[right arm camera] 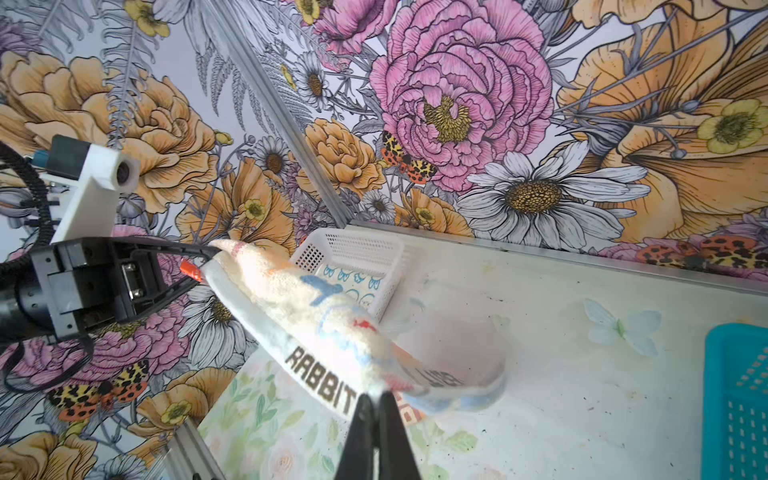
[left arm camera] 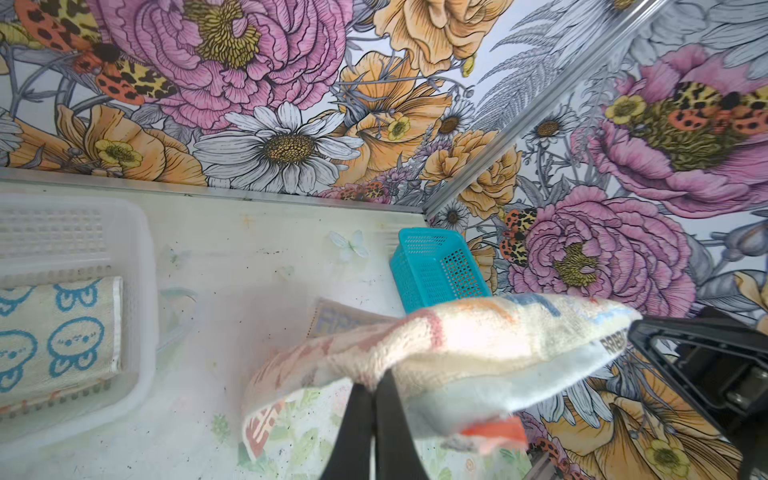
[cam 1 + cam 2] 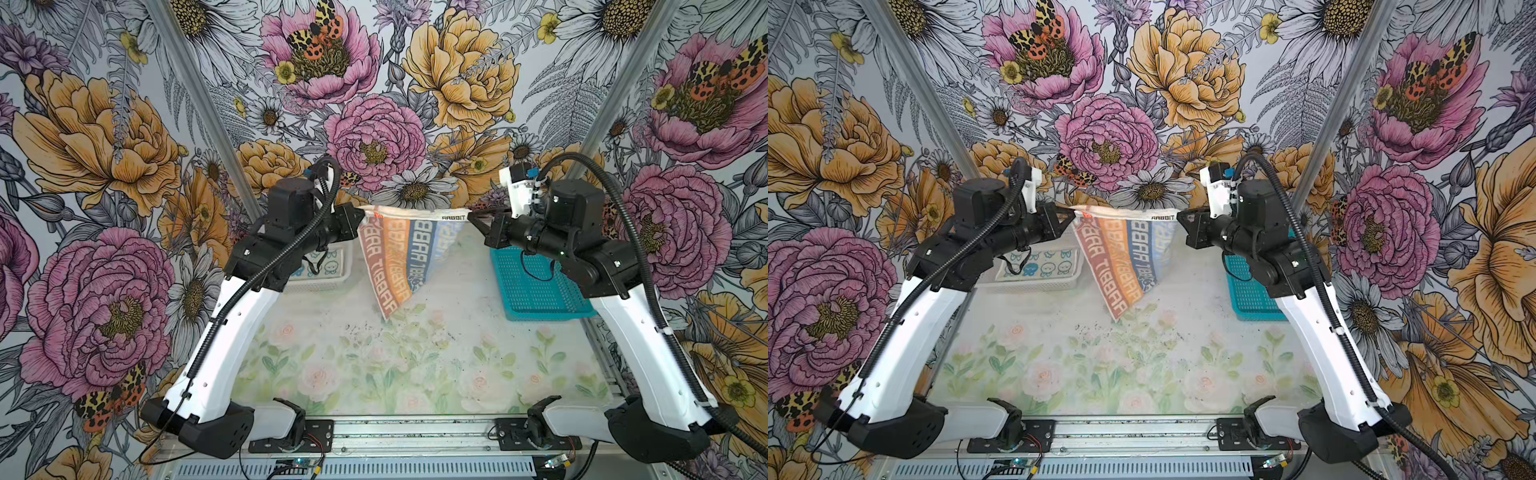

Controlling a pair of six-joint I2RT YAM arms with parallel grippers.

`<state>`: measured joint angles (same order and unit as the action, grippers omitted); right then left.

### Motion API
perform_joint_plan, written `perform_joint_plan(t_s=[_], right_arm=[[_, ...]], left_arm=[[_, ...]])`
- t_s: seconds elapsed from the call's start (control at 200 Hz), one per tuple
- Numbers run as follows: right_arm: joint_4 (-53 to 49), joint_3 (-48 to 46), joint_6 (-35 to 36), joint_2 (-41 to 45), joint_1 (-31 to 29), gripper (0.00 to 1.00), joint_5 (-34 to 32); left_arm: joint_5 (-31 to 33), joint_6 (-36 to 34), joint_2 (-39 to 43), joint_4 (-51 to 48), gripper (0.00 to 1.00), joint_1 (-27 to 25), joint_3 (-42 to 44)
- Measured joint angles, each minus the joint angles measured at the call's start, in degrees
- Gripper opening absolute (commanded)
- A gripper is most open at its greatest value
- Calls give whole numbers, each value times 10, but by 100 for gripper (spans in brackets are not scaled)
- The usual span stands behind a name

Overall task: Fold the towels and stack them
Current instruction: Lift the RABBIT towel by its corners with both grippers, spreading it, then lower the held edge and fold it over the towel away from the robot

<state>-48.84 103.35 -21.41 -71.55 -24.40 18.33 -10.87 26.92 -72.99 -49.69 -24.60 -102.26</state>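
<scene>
holding: striped orange-and-blue terry towel [image 3: 401, 257] hangs mid-air over the floral table [image 3: 415, 365] | left gripper [image 3: 360, 212], right gripper [image 3: 471, 217] each pinch a top corner | tip: I'd pull that edge taut and lower both ends level

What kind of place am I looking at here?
Probably a robot training booth: a left arm and right arm bolted to a metal rail, flower-printed walls boxing in a table, and a towel held up between the arms.

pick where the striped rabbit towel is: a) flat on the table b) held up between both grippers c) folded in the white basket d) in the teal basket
b: the left gripper and right gripper each pinch a top corner of the striped towel, letting it hang
</scene>
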Motion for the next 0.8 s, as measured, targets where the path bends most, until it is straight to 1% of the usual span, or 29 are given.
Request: perform_joint_plan(t_s=[0.095,0.185,0.295,0.39,0.49,0.585,0.801], right_arm=[[-7,5,2,38,-5,0,11],[-11,24,3,56,-7,0,16],[-14,44,3,52,-7,0,15],[-16,57,1,28,5,0,12],[-16,60,-2,-17,28,0,12],[-16,59,-4,-80,55,0,6],[-19,78,1,-265,102,0,-2]], left_arm=[[-7,9,43,0,0,-14,0],[-19,22,62,0,0,-23,-1],[-35,34,52,0,0,-20,-18],[-53,42,21,0,0,1,-30],[-59,42,-33,0,0,24,-39],[-68,40,-104,0,0,41,-54],[-94,23,-313,-5,0,68,-115]])
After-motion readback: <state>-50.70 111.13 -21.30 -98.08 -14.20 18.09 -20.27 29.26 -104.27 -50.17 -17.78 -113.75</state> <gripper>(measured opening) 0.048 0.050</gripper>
